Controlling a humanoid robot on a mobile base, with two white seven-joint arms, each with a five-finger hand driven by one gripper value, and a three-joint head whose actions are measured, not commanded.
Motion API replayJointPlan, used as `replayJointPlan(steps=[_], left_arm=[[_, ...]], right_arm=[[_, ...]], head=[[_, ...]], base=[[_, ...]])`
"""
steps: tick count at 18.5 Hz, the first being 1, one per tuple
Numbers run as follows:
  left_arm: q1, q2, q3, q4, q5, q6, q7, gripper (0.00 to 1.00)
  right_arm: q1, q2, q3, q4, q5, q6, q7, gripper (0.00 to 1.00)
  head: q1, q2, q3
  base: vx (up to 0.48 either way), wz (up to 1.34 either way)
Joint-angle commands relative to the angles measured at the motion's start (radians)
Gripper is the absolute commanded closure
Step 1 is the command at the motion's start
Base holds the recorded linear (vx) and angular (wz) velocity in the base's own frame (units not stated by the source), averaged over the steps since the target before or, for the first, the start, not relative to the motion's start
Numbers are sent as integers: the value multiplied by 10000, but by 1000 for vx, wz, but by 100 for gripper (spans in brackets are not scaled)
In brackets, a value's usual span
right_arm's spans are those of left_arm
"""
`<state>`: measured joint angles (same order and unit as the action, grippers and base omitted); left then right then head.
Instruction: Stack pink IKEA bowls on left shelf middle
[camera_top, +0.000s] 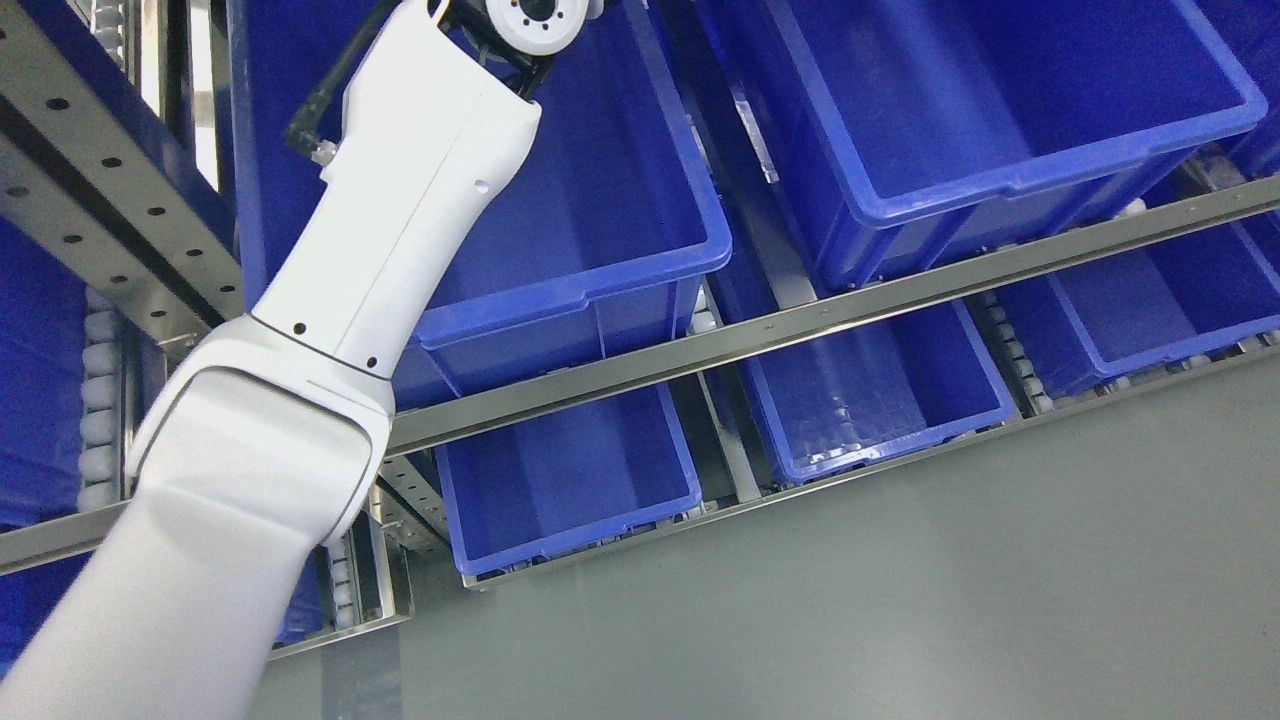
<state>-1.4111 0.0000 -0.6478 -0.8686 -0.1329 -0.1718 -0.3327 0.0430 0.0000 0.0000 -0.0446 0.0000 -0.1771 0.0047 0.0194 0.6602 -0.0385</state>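
Closest thing to the camera is the left arm, a big white forearm coming up from the lower left corner and reaching over the front rail of the shelf into the upper left bin. My guess is it's stretched that way to get at something deep in that bin. The wrist flange shows at the top edge, but the hand itself is cut off there, so can't tell if the fingers are spread or holding anything.

No pink bowls visible anywhere, honestly. If they're around, they're past the top edge or behind the arm.

Other stuff: another blue bin on the same shelf to the right, and a lower row of bins near the floor, all looking empty where I can see inside except the lower middle one, which has some clear, glass-like things in it. The arm blocks most of the left bin's near corner. Right arm isn't in the shot.
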Motion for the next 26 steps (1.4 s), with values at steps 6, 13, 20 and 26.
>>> replayJointPlan(steps=[6, 13, 20, 26], left_arm=[[258, 175, -1393, 35, -111, 919, 121, 49], [1269, 175, 2373, -1342, -251, 890, 1190, 5], [3707, 175, 6064, -4974, 804, 2647, 2974, 0], [4170, 175, 6202, -5932, 1145, 3651, 2913, 0]], right_arm=[[0, -175, -107, 1, 77, 6, -1, 0], [0, -175, -107, 1, 77, 6, -1, 0], [0, -175, -107, 1, 77, 6, -1, 0], [0, -175, -107, 1, 77, 6, -1, 0]], head=[[0, 0, 0], [0, 0, 0], [0, 0, 0], [0, 0, 0]], base=[[85, -205], [68, -141], [12, -15], [-5, 9]])
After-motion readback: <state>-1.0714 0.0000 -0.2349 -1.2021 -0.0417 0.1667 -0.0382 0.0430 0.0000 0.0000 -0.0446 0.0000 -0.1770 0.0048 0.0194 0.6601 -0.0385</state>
